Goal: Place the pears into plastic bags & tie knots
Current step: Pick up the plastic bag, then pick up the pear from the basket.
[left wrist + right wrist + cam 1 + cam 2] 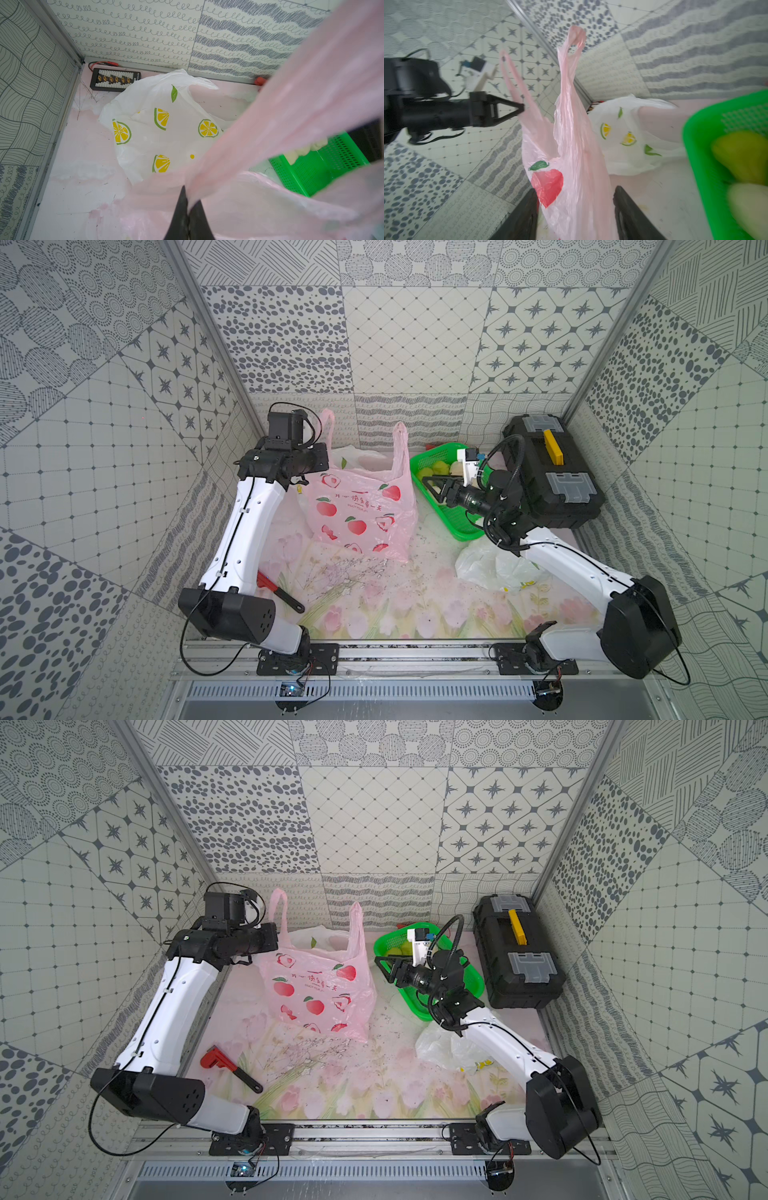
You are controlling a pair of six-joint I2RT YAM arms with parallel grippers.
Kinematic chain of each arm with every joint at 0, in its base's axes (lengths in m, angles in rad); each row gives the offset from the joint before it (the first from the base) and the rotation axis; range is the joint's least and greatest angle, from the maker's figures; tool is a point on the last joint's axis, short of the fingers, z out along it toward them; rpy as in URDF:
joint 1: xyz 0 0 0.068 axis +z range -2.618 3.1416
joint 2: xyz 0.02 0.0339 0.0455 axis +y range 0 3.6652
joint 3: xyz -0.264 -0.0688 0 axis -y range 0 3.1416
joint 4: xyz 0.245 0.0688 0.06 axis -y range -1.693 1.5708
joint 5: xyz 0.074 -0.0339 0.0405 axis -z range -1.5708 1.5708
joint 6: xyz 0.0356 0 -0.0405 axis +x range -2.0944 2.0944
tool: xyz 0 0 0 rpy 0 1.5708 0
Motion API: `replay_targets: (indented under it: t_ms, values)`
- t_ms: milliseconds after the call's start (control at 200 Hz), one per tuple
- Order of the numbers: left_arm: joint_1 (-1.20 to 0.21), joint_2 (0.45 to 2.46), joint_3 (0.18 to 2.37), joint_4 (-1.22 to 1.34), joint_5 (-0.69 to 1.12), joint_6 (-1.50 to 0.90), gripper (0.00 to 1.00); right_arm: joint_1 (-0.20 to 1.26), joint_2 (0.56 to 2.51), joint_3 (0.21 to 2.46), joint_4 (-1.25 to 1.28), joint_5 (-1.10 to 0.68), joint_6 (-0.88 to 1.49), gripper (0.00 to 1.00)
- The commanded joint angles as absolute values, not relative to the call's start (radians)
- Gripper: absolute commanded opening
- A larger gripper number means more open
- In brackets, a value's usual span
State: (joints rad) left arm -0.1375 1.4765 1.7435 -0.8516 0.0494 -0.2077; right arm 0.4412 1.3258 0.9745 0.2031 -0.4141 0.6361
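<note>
The pink bag (357,510) stands on the bench (415,605) near its far edge, one handle pinched in the closed left end effector (522,109). Beside it the green basket (457,526) holds pears (440,467); the right end effector (429,486) is open high above it, facing the pink bag.

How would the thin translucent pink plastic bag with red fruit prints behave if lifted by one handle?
Probably floppy: the pink bag is wrinkled, see-through film. Likely light, being so thin. It may slump sideways; only soft walls hold it up.
</note>
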Motion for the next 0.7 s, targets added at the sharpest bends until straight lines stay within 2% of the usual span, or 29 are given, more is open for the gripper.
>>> replay_targets:
  t_ms: [0, 120, 240, 375, 695]
  values:
    - [-0.136, 1.413, 1.712, -0.813, 0.145, -0.218, 0.0, 0.347, 1.331, 1.079, -0.264, -0.31, 0.698, 0.61]
    - [-0.141, 1.391, 1.712, -0.83, 0.169, -0.246, 0.0, 0.302, 1.433, 1.205, -0.532, -0.194, 0.658, 0.62]
    - [-0.163, 1.393, 1.723, -0.828, 0.25, -0.24, 0.0, 0.307, 1.567, 1.351, -0.668, -0.07, 0.597, 0.72]
    - [-0.209, 1.408, 1.744, -0.822, 0.374, -0.215, 0.0, 0.305, 1.7, 1.47, -0.713, 0.047, 0.558, 0.77]
    - [-0.248, 1.386, 1.801, -0.836, 0.549, -0.184, 0.0, 0.305, 1.999, 1.751, -0.747, 0.051, 0.526, 0.79]
